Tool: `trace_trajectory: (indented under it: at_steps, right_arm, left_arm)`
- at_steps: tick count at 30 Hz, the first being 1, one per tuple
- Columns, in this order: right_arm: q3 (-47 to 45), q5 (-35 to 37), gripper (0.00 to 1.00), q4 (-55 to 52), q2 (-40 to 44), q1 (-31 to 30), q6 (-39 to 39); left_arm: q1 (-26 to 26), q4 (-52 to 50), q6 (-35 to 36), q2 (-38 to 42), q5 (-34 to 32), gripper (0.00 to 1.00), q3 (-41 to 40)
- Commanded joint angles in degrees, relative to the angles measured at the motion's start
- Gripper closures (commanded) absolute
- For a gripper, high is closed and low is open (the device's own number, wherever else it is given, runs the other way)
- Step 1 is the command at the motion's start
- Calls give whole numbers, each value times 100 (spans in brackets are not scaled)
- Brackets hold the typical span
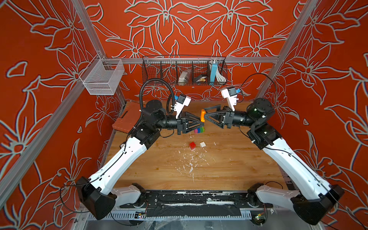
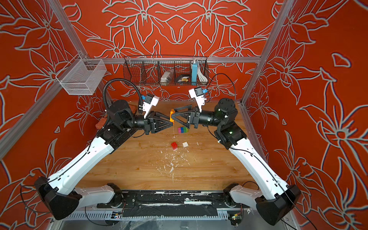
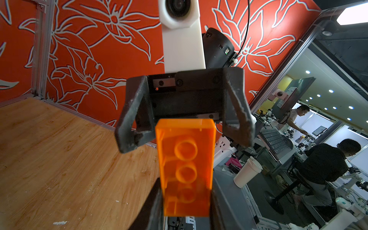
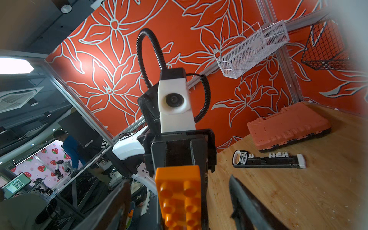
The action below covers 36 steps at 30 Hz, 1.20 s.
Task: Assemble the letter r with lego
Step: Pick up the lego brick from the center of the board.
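Note:
An orange lego brick hangs above the back of the table, and my left gripper is shut on one end of it. The brick's hollow underside faces the left wrist camera and its studs face the right wrist camera. My right gripper faces the left one and is open, with a finger on each side of the brick and a gap to both. On the table lie a pink, blue and green lego row, a red brick and a white brick.
A ribbed orange case lies at the table's back left, with a black bit holder near it. White flecks of debris litter the middle of the table. A black wire basket and a white mesh basket hang on the frame.

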<state>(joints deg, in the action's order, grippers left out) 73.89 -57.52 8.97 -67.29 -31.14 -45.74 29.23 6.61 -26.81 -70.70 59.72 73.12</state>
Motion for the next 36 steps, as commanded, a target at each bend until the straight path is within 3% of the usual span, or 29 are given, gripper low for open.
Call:
trace_trajectory:
  at_steps: [1,16,23,28,36]
  right_arm:
    - [180,-63,28,43,-21,-74,20]
    - [212,-19,55,18,-26,-119,-66]
    - [278,-7,56,32,-55,-137,-118]
    - [303,17,49,43,-49,-147,-141]
    - [292,21,63,43,-50,-179,-168]
  left_arm:
    - [-5,227,-16,141,132,100,10]
    - [30,191,15,187,128,100,-35]
    - [58,148,52,222,147,100,-34]
    - [99,104,106,223,153,100,-35]
    - [135,60,145,214,146,100,-26]
